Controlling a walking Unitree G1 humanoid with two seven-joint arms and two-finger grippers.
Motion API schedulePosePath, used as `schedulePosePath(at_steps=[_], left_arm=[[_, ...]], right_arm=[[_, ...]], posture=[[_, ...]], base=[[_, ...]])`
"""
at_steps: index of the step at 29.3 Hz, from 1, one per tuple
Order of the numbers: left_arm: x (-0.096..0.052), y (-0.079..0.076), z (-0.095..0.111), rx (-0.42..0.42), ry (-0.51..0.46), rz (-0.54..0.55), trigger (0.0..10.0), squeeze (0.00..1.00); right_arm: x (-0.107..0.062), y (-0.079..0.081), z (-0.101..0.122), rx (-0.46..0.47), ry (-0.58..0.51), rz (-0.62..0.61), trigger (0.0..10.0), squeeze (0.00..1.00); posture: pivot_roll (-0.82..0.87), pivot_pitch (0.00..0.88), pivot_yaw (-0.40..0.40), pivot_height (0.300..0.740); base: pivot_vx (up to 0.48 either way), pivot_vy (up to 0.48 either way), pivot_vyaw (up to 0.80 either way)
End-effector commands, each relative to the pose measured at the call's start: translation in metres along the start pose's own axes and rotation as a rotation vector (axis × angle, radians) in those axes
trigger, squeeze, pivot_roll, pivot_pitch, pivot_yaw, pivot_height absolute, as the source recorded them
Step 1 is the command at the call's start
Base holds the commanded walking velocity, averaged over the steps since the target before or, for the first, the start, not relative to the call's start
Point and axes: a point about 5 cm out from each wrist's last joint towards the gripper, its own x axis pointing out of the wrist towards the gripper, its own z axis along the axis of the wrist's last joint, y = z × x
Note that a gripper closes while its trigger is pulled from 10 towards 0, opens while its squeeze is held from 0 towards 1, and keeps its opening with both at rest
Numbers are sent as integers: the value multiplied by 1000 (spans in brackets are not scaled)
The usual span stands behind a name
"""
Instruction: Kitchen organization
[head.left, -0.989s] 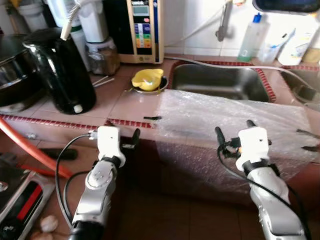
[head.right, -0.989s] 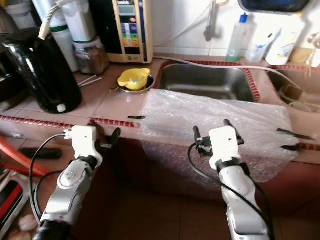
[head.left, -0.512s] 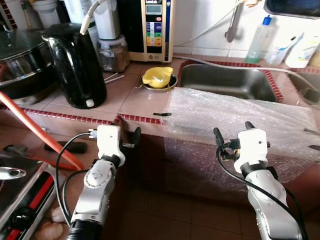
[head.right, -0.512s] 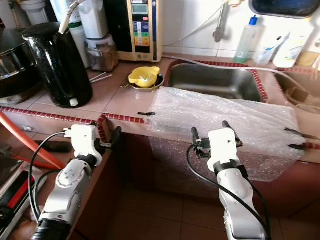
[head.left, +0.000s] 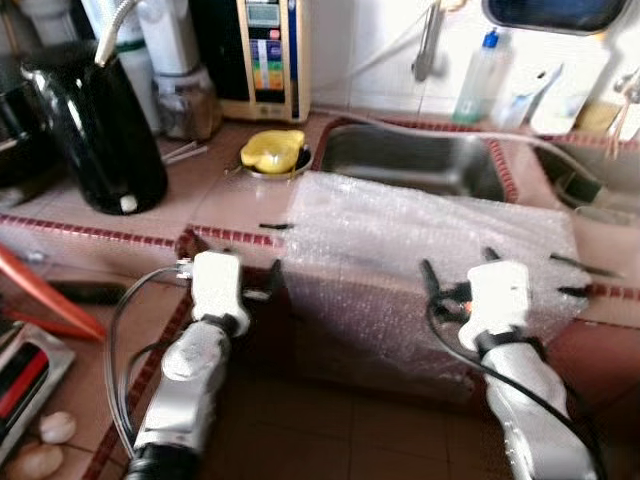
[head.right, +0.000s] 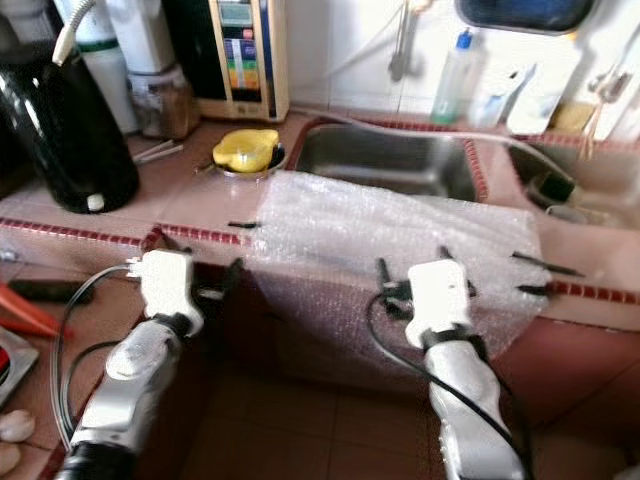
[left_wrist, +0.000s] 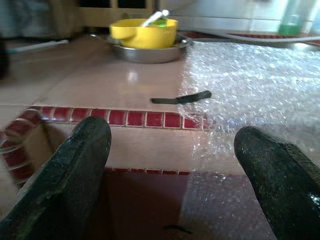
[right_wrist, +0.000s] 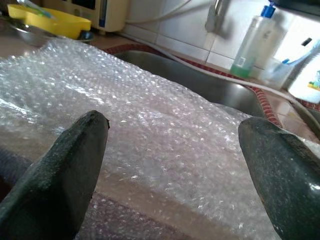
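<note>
Clear, bumpy bubble wrap (head.left: 420, 235) drapes over the glossy pink tiled counter (head.left: 225, 200) beside a dull stainless-steel sink (head.left: 410, 160), a shiny black plastic kettle (head.left: 95, 135) and a yellow plastic bowl (head.left: 272, 150).

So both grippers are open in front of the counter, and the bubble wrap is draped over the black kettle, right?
Not the kettle. In the left eye view the bubble wrap drapes over the counter edge by the sink; the kettle stands uncovered. Both the left gripper and right gripper are open.
</note>
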Motion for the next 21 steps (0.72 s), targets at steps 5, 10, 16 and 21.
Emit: schedulePosePath(at_steps=[5, 10, 16, 21], left_arm=[[-1, -2, 7, 41, -5, -62, 10000, 0], [-6, 4, 16, 63, 7, -98, 10000, 0], [-7, 6, 35, 26, -4, -81, 10000, 0], [-4, -4, 37, 1, -27, -76, 10000, 0]], right_arm=[[-2, -5, 1, -10, 0, -22, 10000, 0], [0, -2, 3, -9, -16, -6, 10000, 0], [0, -5, 1, 27, 1, -32, 10000, 0], [-1, -2, 1, 42, 9, -40, 10000, 0]], posture=[[-57, 0, 31, 740], [-44, 0, 35, 740], [-24, 0, 43, 740], [-37, 0, 44, 740]], base=[[0, -197, 0], [0, 0, 0], [0, 0, 0], [0, 0, 0]])
